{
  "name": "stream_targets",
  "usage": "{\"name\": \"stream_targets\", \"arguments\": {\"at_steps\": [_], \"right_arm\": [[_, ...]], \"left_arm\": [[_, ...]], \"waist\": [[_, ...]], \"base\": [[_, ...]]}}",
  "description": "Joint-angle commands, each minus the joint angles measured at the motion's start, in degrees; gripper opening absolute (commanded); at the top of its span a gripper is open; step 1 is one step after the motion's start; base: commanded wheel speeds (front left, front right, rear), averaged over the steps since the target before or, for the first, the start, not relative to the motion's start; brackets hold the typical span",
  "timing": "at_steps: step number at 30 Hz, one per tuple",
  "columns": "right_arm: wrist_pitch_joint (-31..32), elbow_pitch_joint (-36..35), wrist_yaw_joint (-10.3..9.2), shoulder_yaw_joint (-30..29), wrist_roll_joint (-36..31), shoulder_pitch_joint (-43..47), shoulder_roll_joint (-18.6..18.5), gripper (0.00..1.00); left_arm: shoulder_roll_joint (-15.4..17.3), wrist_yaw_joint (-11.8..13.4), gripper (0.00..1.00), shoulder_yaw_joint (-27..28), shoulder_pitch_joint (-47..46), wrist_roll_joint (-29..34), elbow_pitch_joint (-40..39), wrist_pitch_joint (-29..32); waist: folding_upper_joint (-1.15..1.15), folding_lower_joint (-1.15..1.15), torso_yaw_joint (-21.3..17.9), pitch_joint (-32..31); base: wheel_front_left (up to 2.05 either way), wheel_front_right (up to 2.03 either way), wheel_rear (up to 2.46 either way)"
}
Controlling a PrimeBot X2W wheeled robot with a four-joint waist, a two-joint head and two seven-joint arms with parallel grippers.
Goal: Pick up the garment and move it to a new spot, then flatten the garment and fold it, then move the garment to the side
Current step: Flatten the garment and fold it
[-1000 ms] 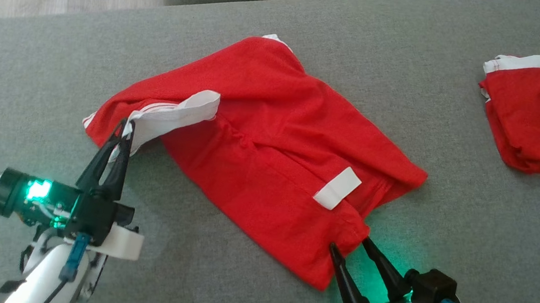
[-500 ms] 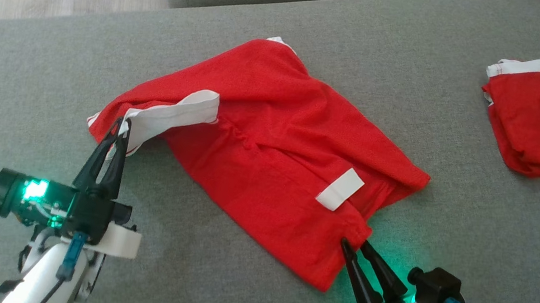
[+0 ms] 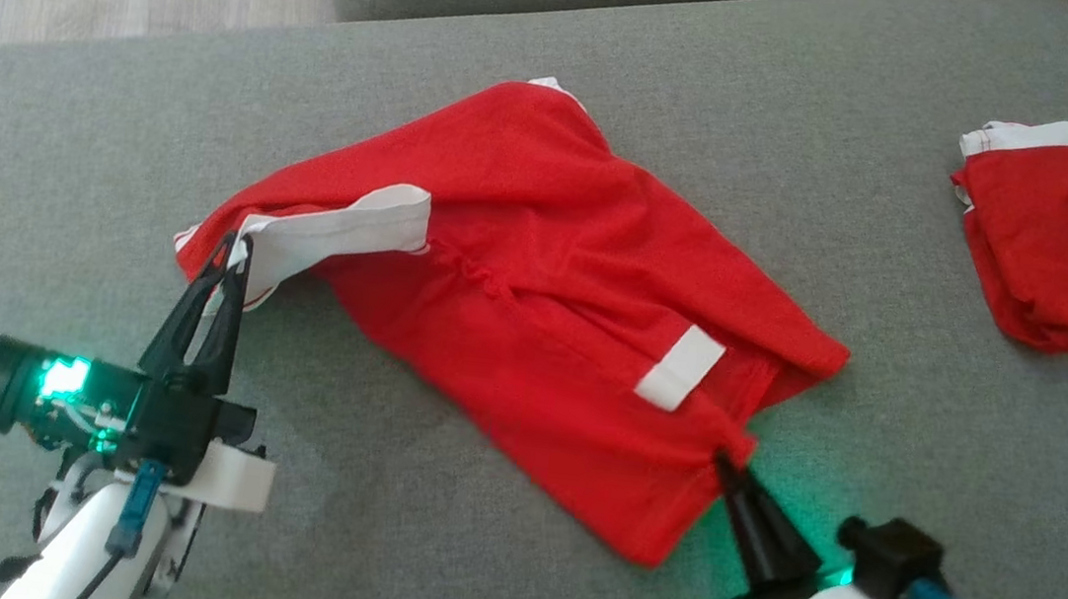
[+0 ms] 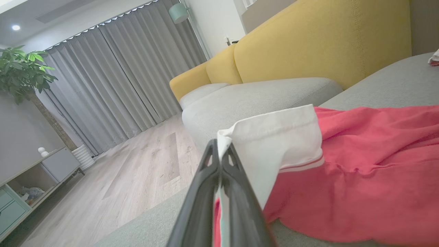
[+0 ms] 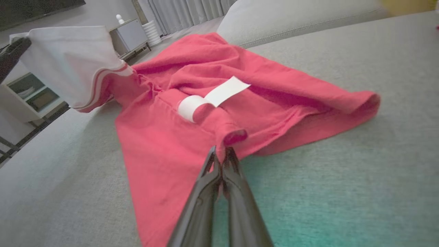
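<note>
Fingers shut on both sides, we work on the grey sofa [image 3: 811, 120], where an uneven lift could slip the red garment [image 3: 547, 271] from one thin pinch. It lies mid-cushion, long axis slanting far-left to near-right, white cuff [image 3: 343, 230] in our left fingers [image 4: 202, 202], hem corner [image 3: 725, 446] in our right fingers [image 3: 758, 527].

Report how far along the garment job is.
Done: nothing looks finished; the garment lies rumpled on the grey cushion. In hand: the left gripper pinches its white trim and the right gripper its near red edge. Left: lifting it to a new spot, flattening, folding, moving aside.
</note>
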Motion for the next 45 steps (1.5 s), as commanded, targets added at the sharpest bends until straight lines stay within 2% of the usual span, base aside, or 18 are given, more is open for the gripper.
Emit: {"name": "stream_targets", "arguments": {"at_steps": [1,6,12,21,27,32,36,40,41,45], "right_arm": [[-0.2,-1.9,-0.04,0.1,-0.6,-1.1,-0.3,0.00],[-0.2,-5.8,-0.04,-7.8,-3.1,-1.5,-1.8,0.00],[-0.2,-13.7,-0.04,-16.4,-6.5,-3.5,-7.6,0.00],[-0.2,-26.3,-0.04,-23.6,-8.9,-5.8,-15.0,0.00],[0.8,-30.8,-0.04,-24.4,-8.3,-11.7,-18.8,0.00],[3.2,-27.3,-0.04,-21.5,-7.2,-19.9,-22.0,0.00],[4.5,-22.4,-0.04,-18.4,-4.8,-25.6,-22.6,0.00],[5.3,-15.3,-0.04,-12.9,0.5,-34.6,-22.2,0.00],[5.3,-11.6,-0.04,-10.3,2.5,-39.6,-21.9,0.00],[3.9,-4.2,-0.04,-6.2,4.3,-50.2,-21.5,0.00]], "left_arm": [[2.0,0.7,0.00,2.7,-1.2,-0.2,-2.1,-0.3],[4.0,0.8,0.00,3.9,-2.0,0.2,-5.0,-0.3],[8.2,-0.2,0.00,7.6,-4.9,-0.5,-13.1,-0.3],[14.7,-4.5,0.00,12.1,-14.5,-1.9,-26.6,1.8],[16.6,-8.2,0.00,11.6,-24.7,-1.6,-29.9,4.6],[15.4,-11.1,0.00,9.9,-32.3,-3.0,-25.6,8.0],[14.9,-13.4,0.00,8.8,-36.4,-4.2,-19.6,9.6],[14.4,-16.1,0.00,7.6,-42.3,-4.6,-11.5,9.9],[13.9,-17.1,0.00,7.0,-46.1,-4.1,-7.9,8.9],[12.0,-18.2,0.00,5.7,-55.3,-2.5,-1.6,5.9]], "waist": [[0.00,0.00,0.0,-0.1],[0.00,0.00,-0.3,-0.8],[0.00,0.00,-0.6,-3.1],[0.00,0.00,-0.6,-8.0],[0.00,0.00,-1.1,-9.7],[0.00,0.00,-1.0,-9.1],[0.00,0.00,-0.7,-6.7],[0.00,0.00,-0.3,-0.9],[0.00,0.00,0.1,2.6],[0.00,0.00,1.1,8.7]], "base": [[0.00,0.00,0.00],[0.00,0.00,0.00],[0.00,0.00,0.00],[0.00,0.00,0.00],[0.00,0.00,0.00],[0.00,0.00,0.00],[0.00,0.00,0.00],[0.00,0.00,0.00],[0.00,0.00,0.00],[0.00,0.00,0.00]]}}
